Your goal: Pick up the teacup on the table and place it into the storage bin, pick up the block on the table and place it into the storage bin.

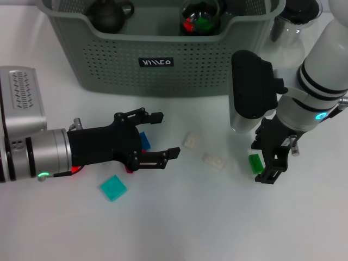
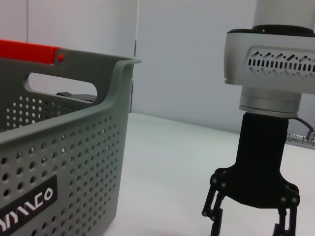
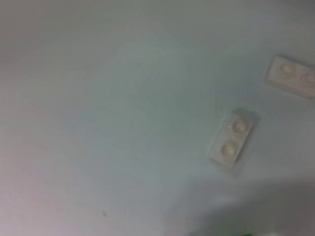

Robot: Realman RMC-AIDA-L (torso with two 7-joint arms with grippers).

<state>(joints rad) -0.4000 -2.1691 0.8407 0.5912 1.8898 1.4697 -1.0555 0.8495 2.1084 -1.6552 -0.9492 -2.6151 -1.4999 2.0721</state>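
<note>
Low over the table, the left gripper reaches in from the left with its fingers spread wide and nothing between them. A blue block and a bit of red peek out from under its fingers, and a teal block lies on the table just below the arm. Two white blocks sit to the right of the open fingers: one nearer the bin, the other a little farther right; the right wrist view shows both as pale studded pieces on bare table.

At the right, the right gripper points down at the table, open, with a green block at its fingers. A glass pot stands behind this arm, beside the bin's right end.

Across the back stands the bin, grey-green with perforated walls and a black label. Inside it rest a dark teacup at the left and a round dark thing with red and green in it near the middle. From the left wrist view the bin's wall fills the left, with the right gripper hanging well apart from it.
</note>
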